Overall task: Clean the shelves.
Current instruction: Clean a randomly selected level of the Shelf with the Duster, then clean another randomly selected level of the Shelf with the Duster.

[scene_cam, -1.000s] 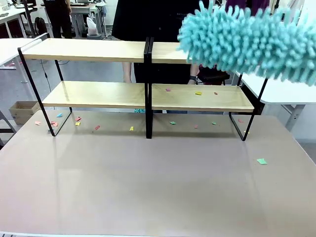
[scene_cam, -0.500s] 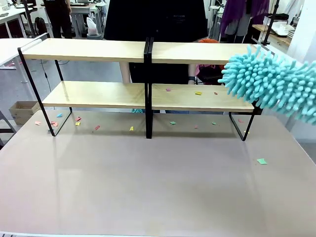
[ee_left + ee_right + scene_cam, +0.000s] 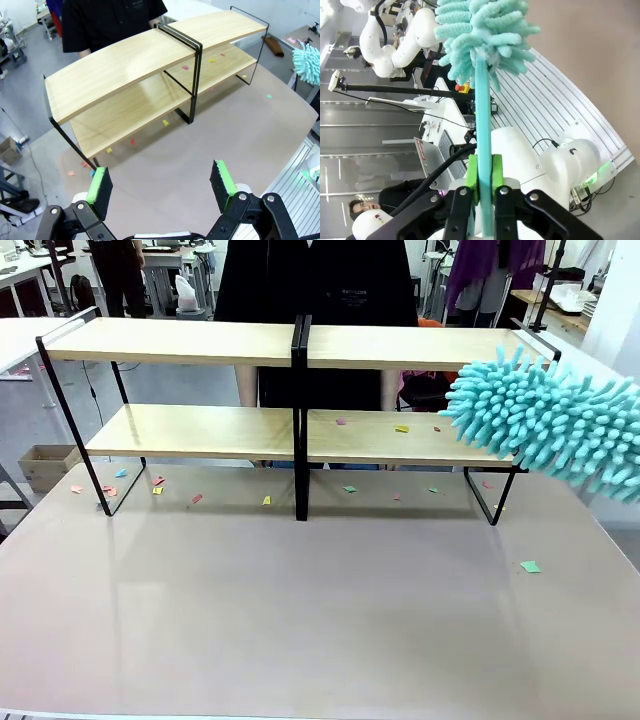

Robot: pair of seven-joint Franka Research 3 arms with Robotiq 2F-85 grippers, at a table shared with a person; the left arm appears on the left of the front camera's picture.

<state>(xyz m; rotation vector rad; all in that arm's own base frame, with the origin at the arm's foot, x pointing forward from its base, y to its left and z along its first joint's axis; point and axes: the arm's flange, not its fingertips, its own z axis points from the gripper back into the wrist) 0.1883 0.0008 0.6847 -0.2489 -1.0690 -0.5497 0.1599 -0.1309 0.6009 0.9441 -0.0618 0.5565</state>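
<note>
Right gripper (image 3: 482, 175) is clamping a handle; left gripper (image 3: 161, 182) is hanging wide open above the beige surface (image 3: 300, 620). Across the surface's far half, the shelves (image 3: 200, 340) are standing, four boards on two tiers. One teal duster (image 3: 550, 420), the clamped handle's, is overlapping their right end. Three paper scraps (image 3: 401, 428) are lying on the lower right board.

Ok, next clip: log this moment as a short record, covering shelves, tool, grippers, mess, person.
shelves: two tiers, paper scraps on the lower right board
tool: teal duster, at the shelves' right end; contact unclear
right gripper: shut on the duster's handle
left gripper: open, empty, above the table
table: more scraps under the shelves
person: standing behind the shelves
</note>
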